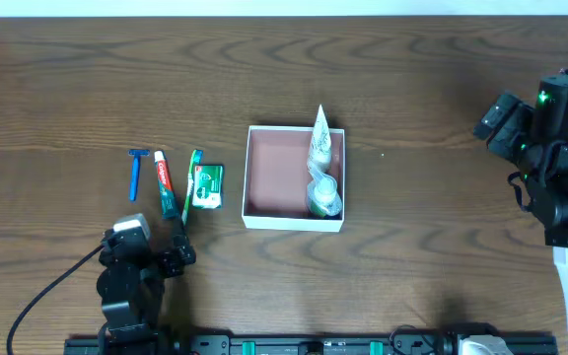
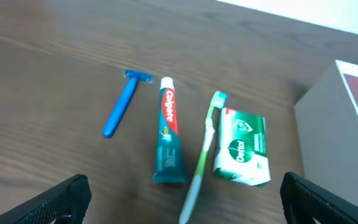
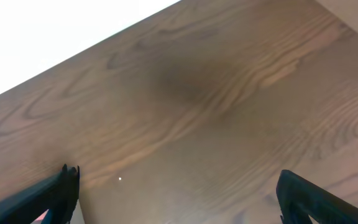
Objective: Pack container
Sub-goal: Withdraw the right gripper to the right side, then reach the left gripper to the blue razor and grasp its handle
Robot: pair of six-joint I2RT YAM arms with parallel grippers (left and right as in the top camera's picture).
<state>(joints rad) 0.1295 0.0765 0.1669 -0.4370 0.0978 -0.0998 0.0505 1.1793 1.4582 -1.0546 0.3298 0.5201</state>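
Observation:
The container (image 1: 269, 182), a square white box with a pink-brown inside, sits mid-table; its white wall shows in the left wrist view (image 2: 325, 143). A white tube (image 1: 319, 143) and a small clear bottle (image 1: 324, 195) lie along its right side. Left of it lie a blue razor (image 1: 136, 173), a toothpaste tube (image 1: 165, 183), a green toothbrush (image 1: 190, 187) and a green soap box (image 1: 206, 186); the left wrist view shows the razor (image 2: 123, 106), toothpaste (image 2: 168, 134), toothbrush (image 2: 202, 155) and soap box (image 2: 243, 149). My left gripper (image 2: 185, 205) is open and empty just short of them. My right gripper (image 3: 179, 199) is open and empty over bare wood at far right.
The left arm (image 1: 131, 271) stands at the front left with its cable trailing left. The right arm (image 1: 550, 148) stands at the right edge. A rail runs along the front edge (image 1: 314, 345).

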